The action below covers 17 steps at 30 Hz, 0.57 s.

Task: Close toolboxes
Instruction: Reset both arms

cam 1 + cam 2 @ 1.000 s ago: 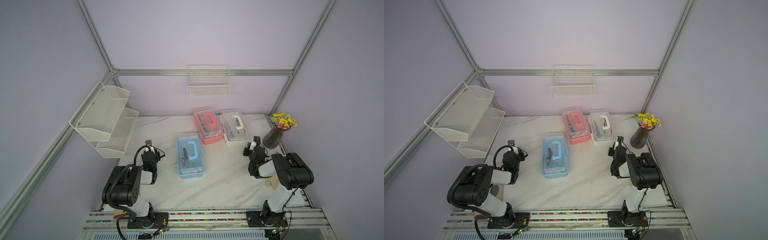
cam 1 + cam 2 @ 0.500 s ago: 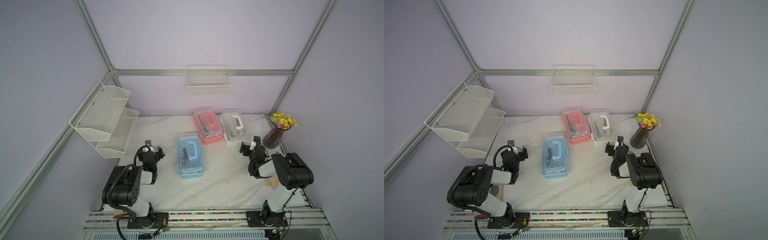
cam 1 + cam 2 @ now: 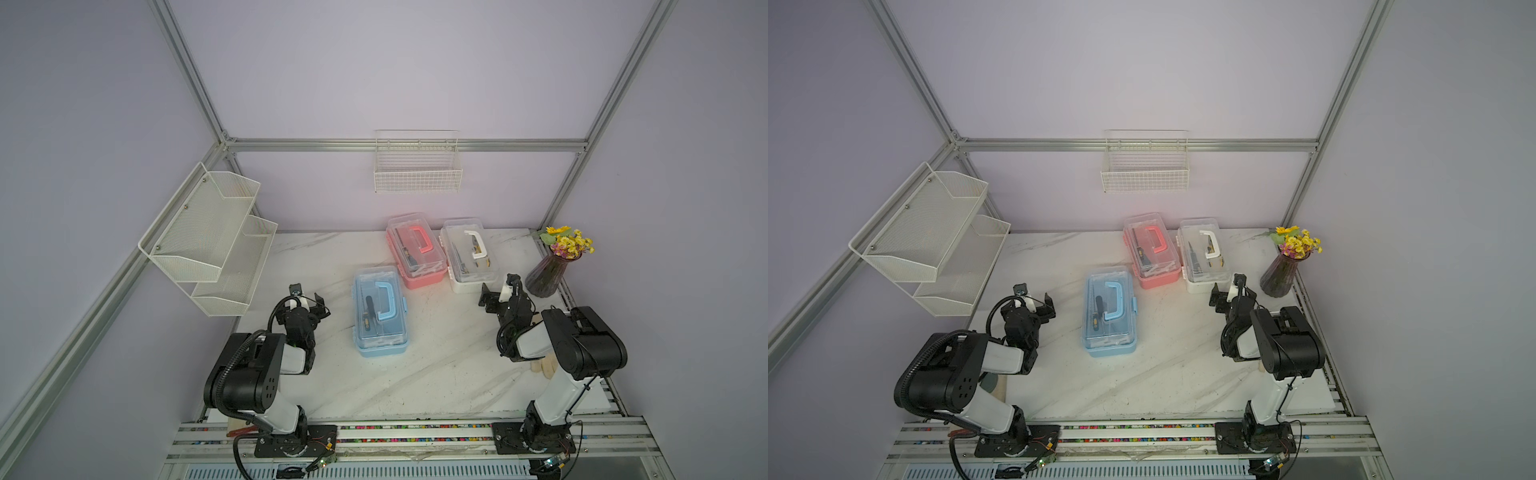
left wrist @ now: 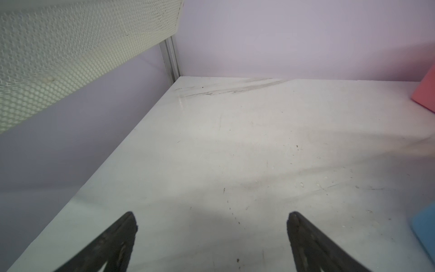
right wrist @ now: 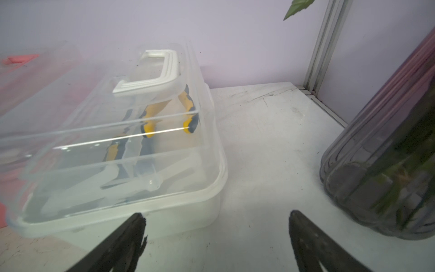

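Three toolboxes stand on the marble table, each with its clear lid lying down on its base. The blue toolbox (image 3: 379, 311) (image 3: 1109, 311) is in the middle. The pink toolbox (image 3: 415, 250) (image 3: 1152, 249) and the white toolbox (image 3: 469, 255) (image 3: 1204, 253) sit side by side at the back. My left gripper (image 3: 307, 296) (image 4: 211, 219) is open over bare table, left of the blue toolbox. My right gripper (image 3: 498, 289) (image 5: 215, 219) is open and empty, just in front of the white toolbox (image 5: 122, 150), whose yellow-handled tools show through the lid.
A dark glass vase (image 3: 548, 274) (image 5: 388, 164) of yellow flowers stands close to the right of my right gripper. A white mesh shelf rack (image 3: 208, 237) hangs on the left wall, and a wire basket (image 3: 417, 170) hangs on the back wall. The table (image 3: 436, 365) ends at the front rail.
Both grippers have opened from partly open to wide. Neither arm has shifted much, and the toolboxes have not moved.
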Available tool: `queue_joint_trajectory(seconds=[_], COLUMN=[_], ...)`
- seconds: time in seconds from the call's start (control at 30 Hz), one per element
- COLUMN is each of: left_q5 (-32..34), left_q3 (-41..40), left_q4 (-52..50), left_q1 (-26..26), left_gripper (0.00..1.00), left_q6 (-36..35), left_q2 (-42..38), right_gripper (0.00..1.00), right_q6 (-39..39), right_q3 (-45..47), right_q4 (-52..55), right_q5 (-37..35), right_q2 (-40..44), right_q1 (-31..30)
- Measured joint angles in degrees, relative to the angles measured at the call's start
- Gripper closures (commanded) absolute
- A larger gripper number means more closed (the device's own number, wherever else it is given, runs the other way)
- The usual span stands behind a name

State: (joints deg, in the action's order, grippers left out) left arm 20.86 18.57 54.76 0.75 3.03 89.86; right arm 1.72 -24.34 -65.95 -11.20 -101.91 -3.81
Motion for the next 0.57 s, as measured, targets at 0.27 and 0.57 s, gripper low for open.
queue_joint_trajectory(seconds=[0.27,0.57], left_q5=[0.17,0.17], left_q3=[0.83,0.83], left_q4=[-0.13,-0.13], left_q1=[-0.04,-0.02], left_gripper=[0.0,0.0], left_q6=[0.22,0.22], left_q2=[0.2,0.2], right_gripper=[0.03,0.03], right_q6=[0.61,0.9], right_q3=[-1.01,-1.55], right_q4=[1.11,2.43], right_q5=[-1.62,-1.79], right_q2=[0.0,0.0], right_q1=[0.0,0.0])
